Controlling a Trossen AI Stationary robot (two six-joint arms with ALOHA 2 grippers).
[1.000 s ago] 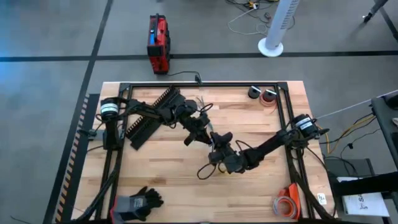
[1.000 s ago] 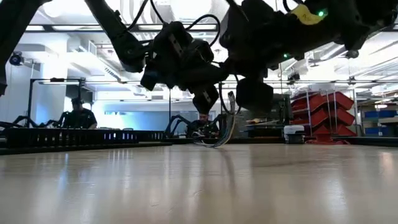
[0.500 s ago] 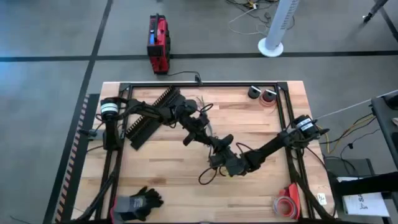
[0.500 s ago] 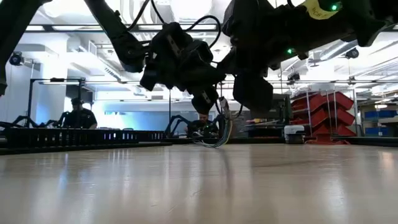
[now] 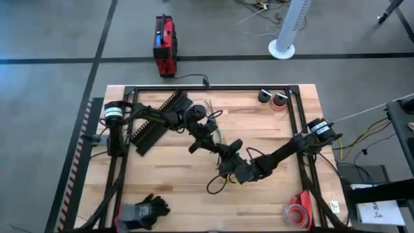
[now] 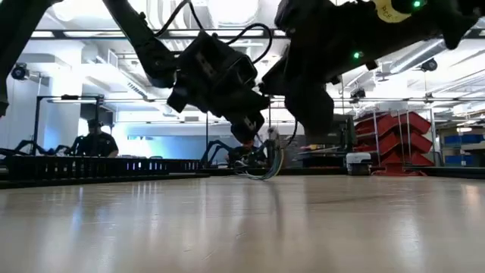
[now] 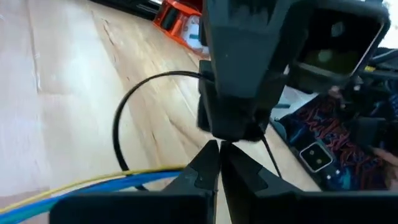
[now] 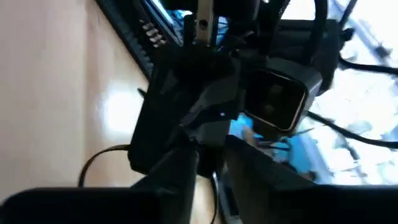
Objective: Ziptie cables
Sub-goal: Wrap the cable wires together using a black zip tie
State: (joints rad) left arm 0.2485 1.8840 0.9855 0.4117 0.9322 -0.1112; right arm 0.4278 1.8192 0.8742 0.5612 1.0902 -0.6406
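Compared with a second ago, we see both grippers in nearly the same place, so the two still sit nose to nose. In the low view the cables hang a bit closer to the table.

Two dark arms hang over the cables on the table.
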